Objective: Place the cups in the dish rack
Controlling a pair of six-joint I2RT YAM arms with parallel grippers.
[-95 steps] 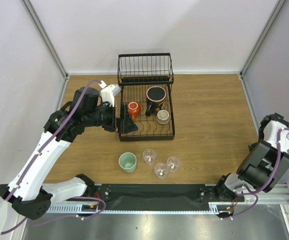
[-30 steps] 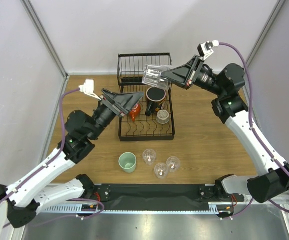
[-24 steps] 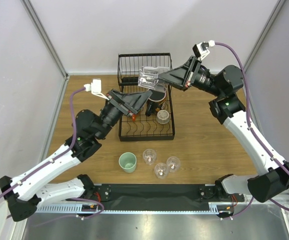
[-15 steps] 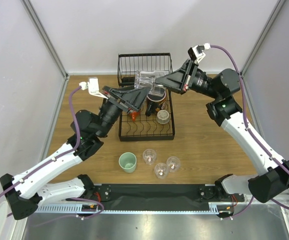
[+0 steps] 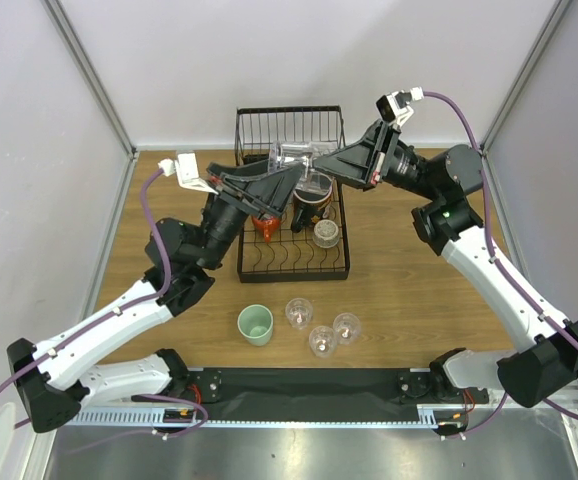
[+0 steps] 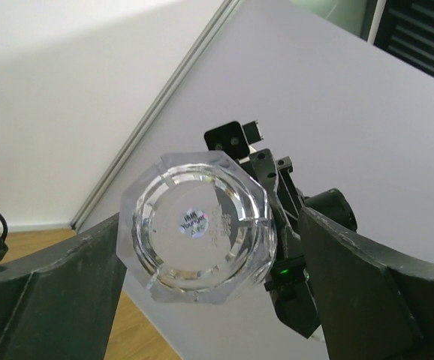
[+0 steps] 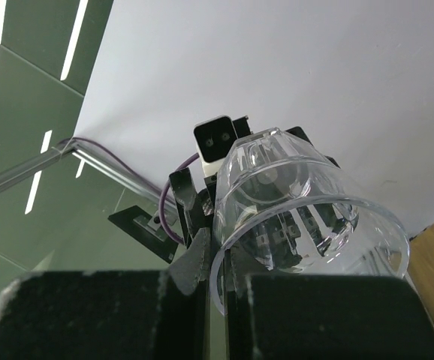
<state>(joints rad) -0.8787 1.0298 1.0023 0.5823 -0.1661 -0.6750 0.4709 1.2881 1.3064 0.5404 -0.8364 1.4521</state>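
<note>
A clear glass tumbler (image 5: 294,160) hangs on its side in the air above the black wire dish rack (image 5: 294,276). My right gripper (image 5: 321,163) is shut on its rim (image 7: 218,277). My left gripper (image 5: 287,178) stands open with its fingers (image 6: 44,300) on either side of the tumbler's base (image 6: 198,225). Inside the rack sit a black-rimmed mug (image 5: 312,195), an orange mug (image 5: 266,222) and a small grey cup (image 5: 326,233). On the table in front of the rack stand a mint-green cup (image 5: 255,324) and three clear tumblers (image 5: 299,312) (image 5: 321,340) (image 5: 346,327).
The rack's raised wire basket (image 5: 289,135) is at its far end, against the back wall. Both arms arch over the rack from left and right. Bare wooden table (image 5: 419,240) lies on the right side.
The right gripper has carried the tumbler leftwards and up. The left gripper has risen and moved right until its fingers flank the tumbler's base.
</note>
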